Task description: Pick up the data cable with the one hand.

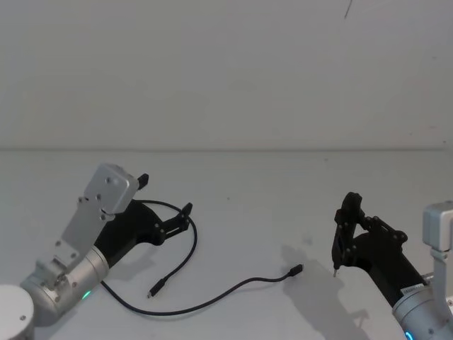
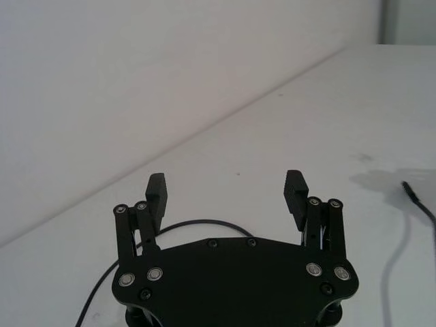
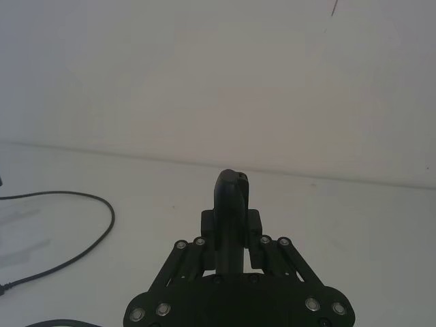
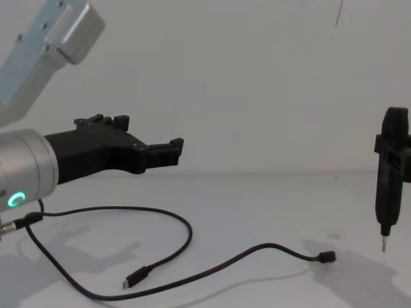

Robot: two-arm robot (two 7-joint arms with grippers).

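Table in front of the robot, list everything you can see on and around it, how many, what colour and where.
cable: one, black, lying in loose loops on the table from under the left arm toward the middle, a small plug at each end
pen-like tool: one, black with a metal tip, pointing down above the table on the right
table: one, white, under everything
wall: one, white, behind the table
left gripper: one, black, open, raised above the cable's loop on the left
right gripper: one, black, shut on the pen-like tool, on the right
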